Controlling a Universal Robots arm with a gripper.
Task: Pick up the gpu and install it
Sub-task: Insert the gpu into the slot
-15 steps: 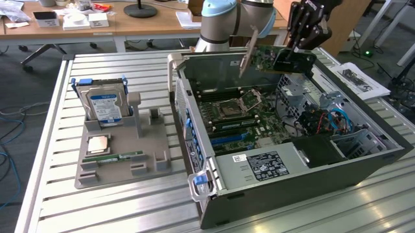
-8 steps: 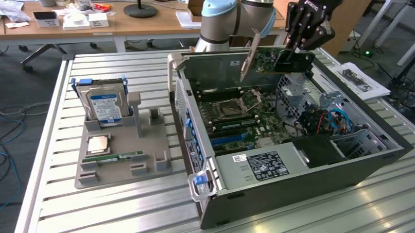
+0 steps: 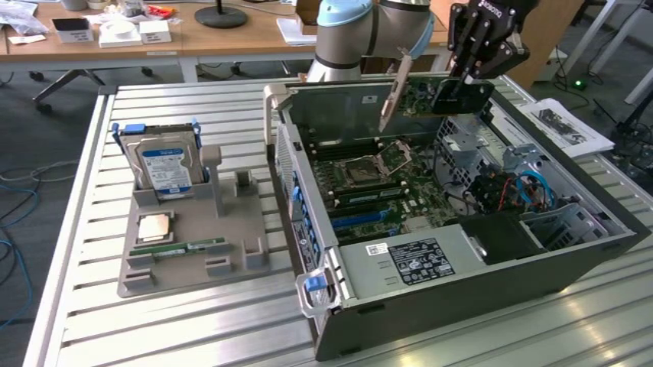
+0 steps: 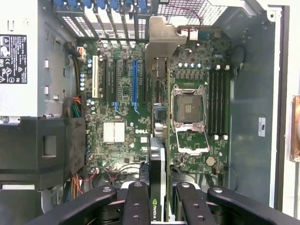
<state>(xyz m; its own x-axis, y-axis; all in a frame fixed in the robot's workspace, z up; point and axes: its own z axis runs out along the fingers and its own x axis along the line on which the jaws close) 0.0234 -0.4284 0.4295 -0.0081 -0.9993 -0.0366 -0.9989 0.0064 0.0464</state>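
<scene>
My gripper (image 3: 472, 70) hangs over the far part of the open computer case (image 3: 571, 260) and is shut on the gpu (image 3: 420, 93). The gpu is a dark card held on edge, with its tan metal bracket (image 3: 392, 92) pointing down toward the motherboard (image 3: 388, 191). In the wrist view the gpu (image 4: 159, 140) runs edge-on between my fingers (image 4: 137, 204), its bracket (image 4: 165, 40) at the case's rear slots. It hovers above the board between the blue slot (image 4: 135, 84) and the CPU socket (image 4: 188, 110), not touching the board.
On the exterior view's left a grey parts holder (image 3: 229, 260) carries a blue-labelled hard drive (image 3: 167, 170), a CPU (image 3: 153, 227) and a green memory stick (image 3: 183, 249). Inside the case are the power supply (image 3: 408, 264), cables (image 3: 510, 191) and the drive cage (image 3: 556, 225).
</scene>
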